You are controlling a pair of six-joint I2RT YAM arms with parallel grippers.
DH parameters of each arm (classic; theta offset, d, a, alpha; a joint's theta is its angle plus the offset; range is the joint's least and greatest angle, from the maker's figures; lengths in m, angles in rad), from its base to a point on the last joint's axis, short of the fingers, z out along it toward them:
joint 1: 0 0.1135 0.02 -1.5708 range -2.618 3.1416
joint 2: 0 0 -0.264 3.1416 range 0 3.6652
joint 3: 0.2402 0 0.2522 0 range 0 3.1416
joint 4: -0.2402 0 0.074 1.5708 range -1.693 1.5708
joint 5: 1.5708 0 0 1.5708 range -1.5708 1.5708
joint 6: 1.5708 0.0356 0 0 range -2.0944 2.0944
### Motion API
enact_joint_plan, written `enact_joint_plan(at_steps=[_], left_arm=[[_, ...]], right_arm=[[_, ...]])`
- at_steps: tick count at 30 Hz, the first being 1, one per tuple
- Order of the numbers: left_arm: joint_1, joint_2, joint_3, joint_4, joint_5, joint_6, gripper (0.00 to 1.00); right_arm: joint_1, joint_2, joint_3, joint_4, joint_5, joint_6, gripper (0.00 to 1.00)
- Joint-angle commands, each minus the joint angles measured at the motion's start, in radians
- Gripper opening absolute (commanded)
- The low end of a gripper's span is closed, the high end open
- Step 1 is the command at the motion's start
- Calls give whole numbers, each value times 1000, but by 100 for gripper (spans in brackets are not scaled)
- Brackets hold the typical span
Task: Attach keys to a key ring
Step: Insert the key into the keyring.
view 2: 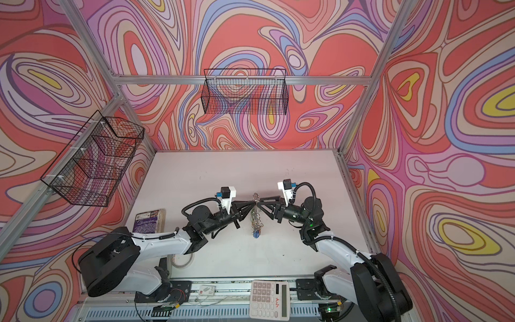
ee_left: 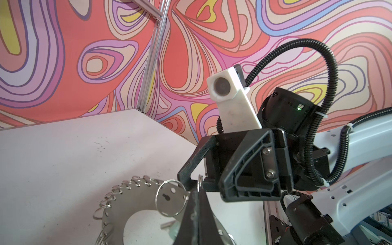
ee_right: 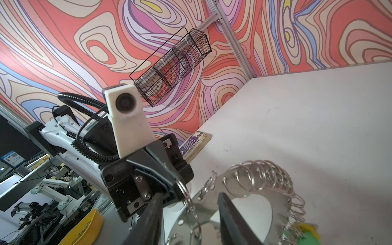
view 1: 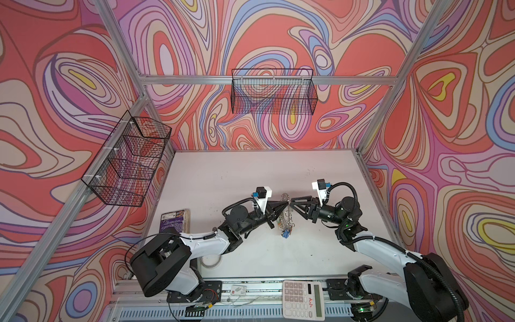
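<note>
over the table (view 1: 250, 172), flat silver key ring (ee_left: 131, 197) fringed with split rings

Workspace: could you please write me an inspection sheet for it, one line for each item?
Surface: white table, few dark specks.
Job's things: key ring held upright; keys hang from it.
Clutter: book, tape roll, calculator.
Hands: left hand shut on the key ring; right hand open, close to it.
Cables: black hoses along both arms.
Surroundings: wire baskets on patterned walls; metal frame.
</note>
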State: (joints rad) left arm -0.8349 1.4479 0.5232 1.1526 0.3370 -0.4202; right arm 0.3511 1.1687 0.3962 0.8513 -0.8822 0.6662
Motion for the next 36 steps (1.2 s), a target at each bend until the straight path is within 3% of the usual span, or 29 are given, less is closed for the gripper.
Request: enact_joint_plan(at_steps=[1, 6, 12, 15, 22, 26, 36], left_arm=[[5, 6, 25, 143, 18, -24, 0], [5, 12, 29, 139, 23, -23, 0], [4, 14, 20, 139, 10, -19, 0], [5, 13, 16, 142, 2, -17, 0], [8, 5, 17, 111, 10, -15, 0], [13, -28, 18, 8, 32, 11, 0], [52, -156, -15, -338, 65, 98, 19]], right_arm=[[9, 16, 14, 58, -26, 16, 36], [11, 20, 2, 68, -20, 20, 28], [14, 31, -2, 90, -20, 40, 6], [15, 37, -7, 98, -26, 47, 0], [22, 33, 0, 85, -34, 36, 0], [22, 6, 13, 27, -13, -16, 0], [34, -116, 19, -116, 96, -269, 0]])
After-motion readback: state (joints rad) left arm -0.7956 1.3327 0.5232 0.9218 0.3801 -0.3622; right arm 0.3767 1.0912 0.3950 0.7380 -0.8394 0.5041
